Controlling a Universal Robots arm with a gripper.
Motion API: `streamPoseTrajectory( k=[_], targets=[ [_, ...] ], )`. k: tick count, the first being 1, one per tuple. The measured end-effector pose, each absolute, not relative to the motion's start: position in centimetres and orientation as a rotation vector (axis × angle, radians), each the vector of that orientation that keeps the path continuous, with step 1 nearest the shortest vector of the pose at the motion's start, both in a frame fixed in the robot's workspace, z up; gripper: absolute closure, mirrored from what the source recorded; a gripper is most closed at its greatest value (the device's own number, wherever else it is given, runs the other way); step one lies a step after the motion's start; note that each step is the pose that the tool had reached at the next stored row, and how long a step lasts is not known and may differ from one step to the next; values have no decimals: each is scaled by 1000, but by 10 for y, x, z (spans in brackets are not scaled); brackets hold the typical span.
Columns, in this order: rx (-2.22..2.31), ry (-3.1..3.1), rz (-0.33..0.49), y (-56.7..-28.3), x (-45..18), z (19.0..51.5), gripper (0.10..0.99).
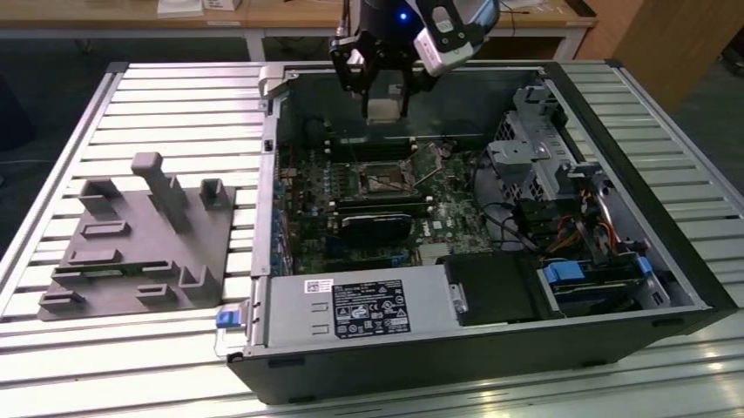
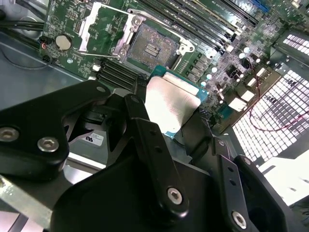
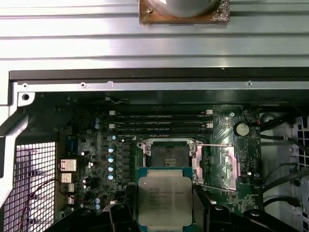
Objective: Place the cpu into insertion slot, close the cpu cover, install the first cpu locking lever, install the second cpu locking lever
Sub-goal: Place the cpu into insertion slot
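One black two-finger gripper (image 2: 169,113), clamped on opposite edges of the small flat square cpu with a dull silver-grey metal top (image 3: 166,199). Judged an edge grip that keeps the chip level and its underside untouched. Held above the green motherboard inside the dark open computer case (image 1: 465,353), at twelve o'clock of the bare square insertion slot (image 1: 382,178) in the exterior view; not yet seated. One thin silver-grey square cpu cover frame (image 2: 126,35), swung open beside the slot, leaving it free for the chip.

The cpu (image 3: 165,200) is dull grey metal, the end effector (image 3: 165,215) matt black.
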State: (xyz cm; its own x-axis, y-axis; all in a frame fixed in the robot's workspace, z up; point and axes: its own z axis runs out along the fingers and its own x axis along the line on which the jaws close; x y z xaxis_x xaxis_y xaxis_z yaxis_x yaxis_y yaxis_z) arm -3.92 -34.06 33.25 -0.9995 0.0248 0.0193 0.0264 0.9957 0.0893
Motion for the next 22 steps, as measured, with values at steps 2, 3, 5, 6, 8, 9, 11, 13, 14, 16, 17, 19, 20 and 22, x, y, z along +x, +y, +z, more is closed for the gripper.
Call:
streamPoseTrajectory(
  k=[2,3,5,6,8,9,11,13,14,16,17,19,20,22],
  targets=[
    [-40,-3120,-140,-341,-39,332,545],
    [-40,-3120,-140,-341,-39,331,545],
    [-40,-3120,-140,-341,-39,330,545],
    [-40,-3120,-140,-341,-39,330,545],
    [-40,-3120,-140,-341,-39,329,545],
    [-40,-3120,-140,-341,-39,328,545],
    [-40,-3120,-140,-341,-39,328,545],
    [-40,-3120,-140,-341,-39,327,545],
    [-40,-3120,-140,-341,-39,326,545],
    [-40,-3120,-140,-341,-39,326,545],
    [-40,-3120,-140,-341,-39,325,545],
    [-40,-3120,-140,-341,-39,324,545],
    [-40,-3120,-140,-341,-39,324,545],
    [-40,-3120,-140,-341,-39,322,545]
  ],
)
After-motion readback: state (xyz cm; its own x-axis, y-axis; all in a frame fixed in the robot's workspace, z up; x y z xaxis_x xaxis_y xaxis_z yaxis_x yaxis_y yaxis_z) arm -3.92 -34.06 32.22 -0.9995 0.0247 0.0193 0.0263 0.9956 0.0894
